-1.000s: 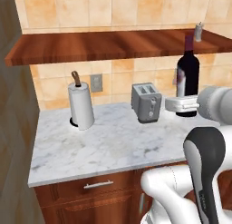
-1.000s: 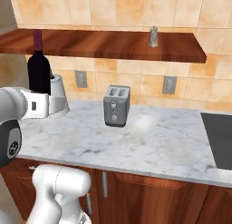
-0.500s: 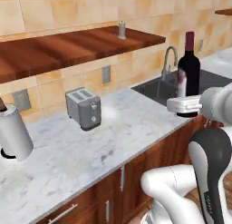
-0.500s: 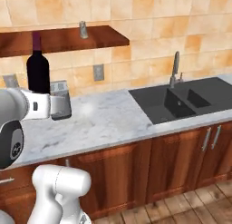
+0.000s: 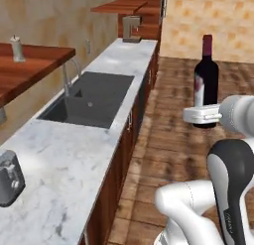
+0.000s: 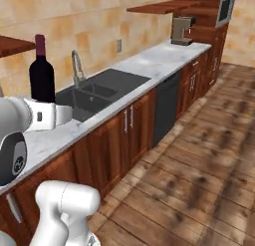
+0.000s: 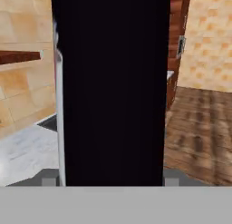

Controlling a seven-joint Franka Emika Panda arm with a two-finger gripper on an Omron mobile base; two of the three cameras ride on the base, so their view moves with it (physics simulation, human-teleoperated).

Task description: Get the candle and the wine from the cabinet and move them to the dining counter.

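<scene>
Fingers (image 5: 204, 115) clamp wine bottle (image 5: 205, 78) low on body, upright; whitish-pink label, text unreadable; candle (image 5: 17, 48) on wooden shelf (image 5: 37, 60).

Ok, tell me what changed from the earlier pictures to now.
The base has turned right along the worktop: paper towels slid out of frame and toaster to its edge, the sink and wood floor came in. The gripper stays clamped on the wine, upright; the candle remains on the cabinet.

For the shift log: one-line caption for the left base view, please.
Gripper holds the upright wine bottle over the wood floor, beside the marble worktop with its sink; candle stands on the shelf.
</scene>
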